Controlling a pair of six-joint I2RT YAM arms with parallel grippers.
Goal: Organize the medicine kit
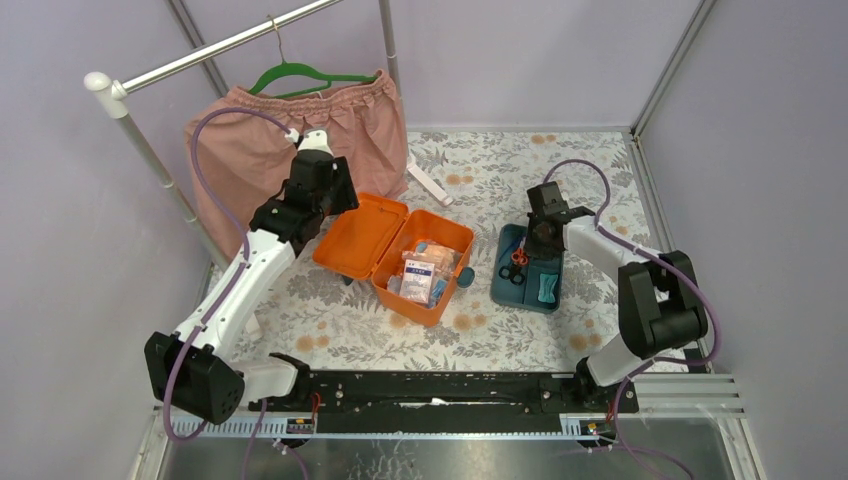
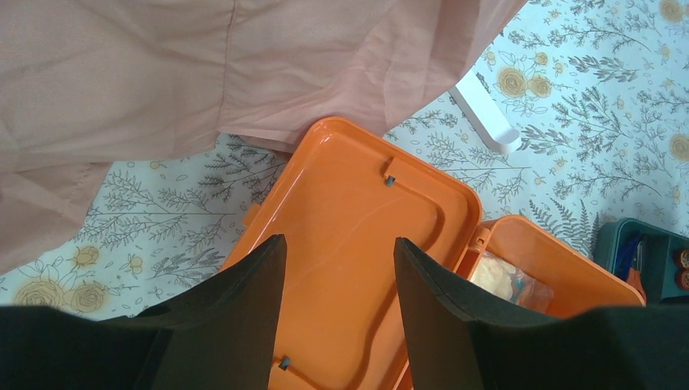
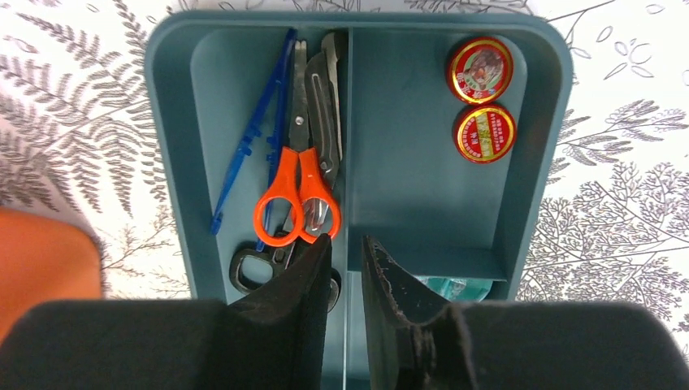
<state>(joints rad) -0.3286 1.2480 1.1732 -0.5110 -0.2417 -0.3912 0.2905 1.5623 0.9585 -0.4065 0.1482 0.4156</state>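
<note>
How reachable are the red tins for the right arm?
Probably yes: the right gripper hovers over the tray, and the tins lie uncovered in an otherwise bare compartment, nothing on top.

Left arm [image 1: 250,270] extended forward, left fingers [image 2: 252,317] wide apart. Right arm [image 1: 640,290] folded, wrist down, right fingers [image 3: 305,292] only narrowly parted.

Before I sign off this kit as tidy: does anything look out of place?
Yes. The teal insert tray sits on the table beside the orange box, not inside it; the box lid lies open, with packets heaped loosely in its base.
</note>
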